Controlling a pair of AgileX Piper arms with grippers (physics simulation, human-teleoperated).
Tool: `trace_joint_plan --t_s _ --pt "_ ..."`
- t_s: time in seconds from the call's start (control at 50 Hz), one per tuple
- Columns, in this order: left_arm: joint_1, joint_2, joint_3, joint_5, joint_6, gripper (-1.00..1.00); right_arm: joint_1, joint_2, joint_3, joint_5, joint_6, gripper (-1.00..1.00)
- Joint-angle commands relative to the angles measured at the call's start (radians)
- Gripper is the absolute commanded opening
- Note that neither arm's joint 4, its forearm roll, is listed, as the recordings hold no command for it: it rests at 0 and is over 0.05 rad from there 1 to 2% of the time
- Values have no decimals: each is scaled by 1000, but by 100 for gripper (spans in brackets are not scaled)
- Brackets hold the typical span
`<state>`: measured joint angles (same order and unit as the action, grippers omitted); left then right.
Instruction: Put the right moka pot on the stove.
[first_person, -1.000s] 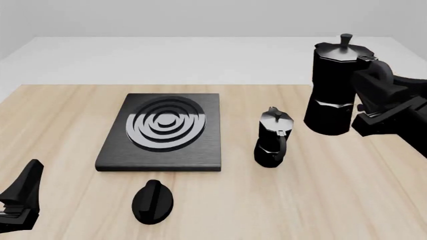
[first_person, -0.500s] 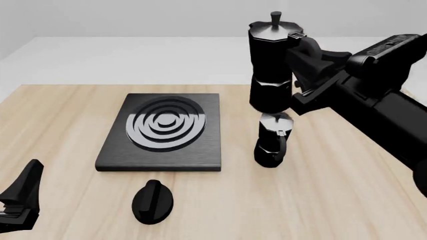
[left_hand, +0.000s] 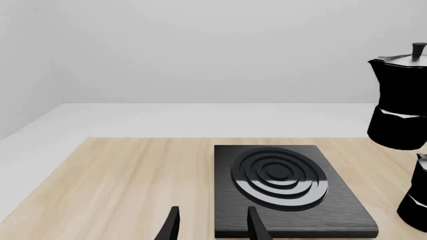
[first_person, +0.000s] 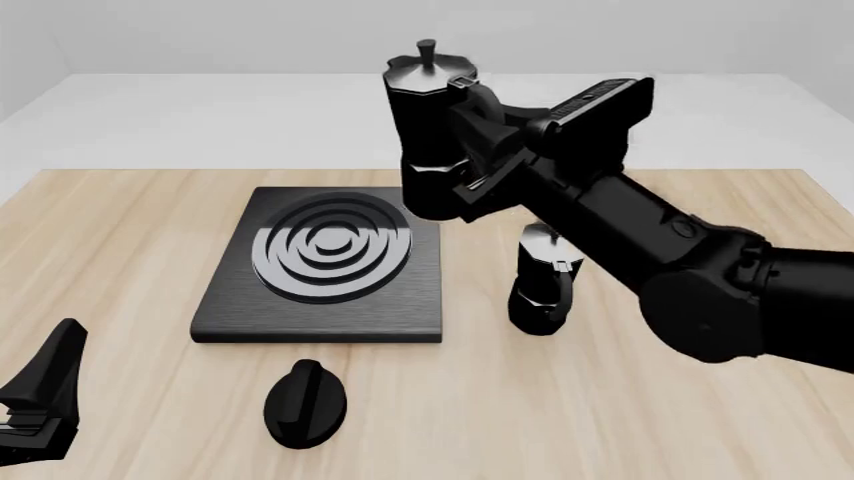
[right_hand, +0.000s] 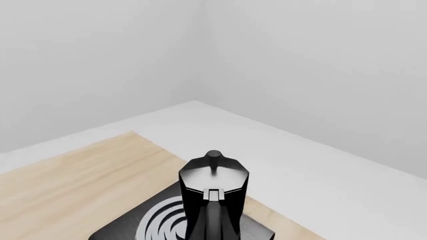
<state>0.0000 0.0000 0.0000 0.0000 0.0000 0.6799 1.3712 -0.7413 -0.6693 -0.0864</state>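
A: what kind of place is this?

B: sim render, not a real room. Bare grey-white walls (right_hand: 100, 60) meeting in a corner, pale floor (first_person: 267, 110), flat lighting, nothing else in there.

A: kitchen-themed though?

B: loosely. Light wood table (first_person: 120, 240) with a black stove (first_person: 267, 310) slab with silver burner rings, a loose oval knob (first_person: 306, 402) near the table's front edge, and two moka pots: one (first_person: 545, 280) standing on the table, the other (first_person: 430, 130) up in the air. Black robot arm (first_person: 667, 260) too, so a staged test bench.
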Motion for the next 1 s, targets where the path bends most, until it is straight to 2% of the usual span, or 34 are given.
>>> trace_joint_plan --t_s 0.02,0.16,0.2,0.38,0.64,1.0 --pt "0 0 0 0 0 100 49 161 -92 -122 2 -100" --pt "0 0 0 0 0 100 64 219 -114 -154 8 -100" --pt "0 0 0 0 0 100 90 289 -138 -203 -6 -100" --pt "0 0 0 0 0 100 116 381 -202 -239 -7 -100" --pt "0 0 0 0 0 100 130 484 -278 -255 -18 -100" --pt "0 0 0 0 0 100 122 595 -374 -274 -5 -100"
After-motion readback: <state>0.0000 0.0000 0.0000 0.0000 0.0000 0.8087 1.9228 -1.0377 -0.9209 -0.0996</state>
